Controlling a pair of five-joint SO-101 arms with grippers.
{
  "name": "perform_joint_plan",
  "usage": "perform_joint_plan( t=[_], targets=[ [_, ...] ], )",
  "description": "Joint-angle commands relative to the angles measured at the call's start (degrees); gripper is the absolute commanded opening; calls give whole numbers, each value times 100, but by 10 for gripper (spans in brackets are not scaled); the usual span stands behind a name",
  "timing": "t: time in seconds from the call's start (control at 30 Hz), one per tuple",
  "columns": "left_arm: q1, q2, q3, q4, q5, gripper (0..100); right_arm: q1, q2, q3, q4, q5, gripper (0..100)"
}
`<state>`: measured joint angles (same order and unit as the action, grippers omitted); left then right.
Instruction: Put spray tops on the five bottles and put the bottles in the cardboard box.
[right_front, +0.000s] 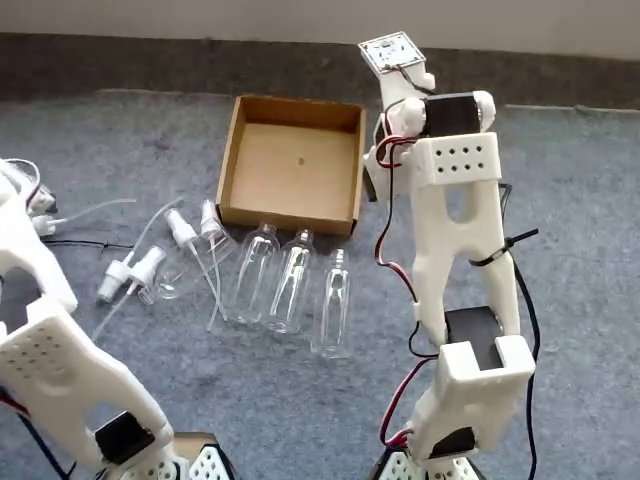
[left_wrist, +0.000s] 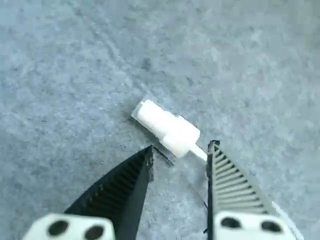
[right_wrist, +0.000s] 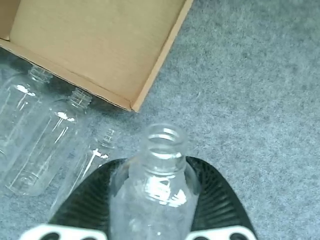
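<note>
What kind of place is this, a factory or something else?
Probably a small robot test bench, not a factory: two white arms with bare wiring work over grey carpet, with loose clear bottles, spray tops and one cardboard box laid out between them.

The cardboard box (right_front: 292, 165) is left open above. Its 6 o'clock wall is lined by bottles (right_front: 289, 282); 3 o'clock is blocked by the right arm (right_front: 455, 200).
</note>
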<state>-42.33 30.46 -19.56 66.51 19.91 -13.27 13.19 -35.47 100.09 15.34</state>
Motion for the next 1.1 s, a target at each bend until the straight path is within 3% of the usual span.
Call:
perform_joint_plan(
  t=[0.0,0.37,0.53,1.07],
  targets=[
    [-286,-84,-409,158,1081,169,-40,-338,-13,92,9,5],
    [-163,-66,84,70,2092,169,-40,-338,-13,92,9,5],
    [-163,163,31,-193,2145,168,-40,-338,-13,92,9,5],
    [110,2114,-1956,299,2163,164,-40,-338,-13,92,9,5]
  ],
)
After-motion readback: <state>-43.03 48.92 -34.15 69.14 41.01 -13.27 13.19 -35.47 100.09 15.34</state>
